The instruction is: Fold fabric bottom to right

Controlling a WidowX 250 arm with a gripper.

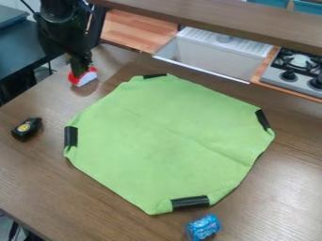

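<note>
Lying nearest, blue can [202,227]: just beyond the cloth's near black strip [190,202], toward the viewer; its printing is too small to read.
Surface [82,197]: brown wood grain, its left edge slanting away to a far left corner, its far edge running along the toy kitchen.
Green cloth [164,141]: spread flat over the middle of the surface, between the left and far edges; roughly eight-sided, with black strips at four places round its rim.
Cloth's direction: nearly as wide as long, so no clear long axis; a faint crease runs from far left to near right.
Tape measure [26,129]: black, near the surface's left edge, with a round yellow label too small to read.
Red-and-white thing [83,76]: near the far left corner, right at the pincer's tip.
Pincer [80,70]: over that corner, apart from the cloth; cannot tell whether wide, narrow or holding.
Toy kitchen: sink [211,59] past the far edge, stove [290,77] to its right.
Brown shelf [213,22]: crossing above the sink.
</note>
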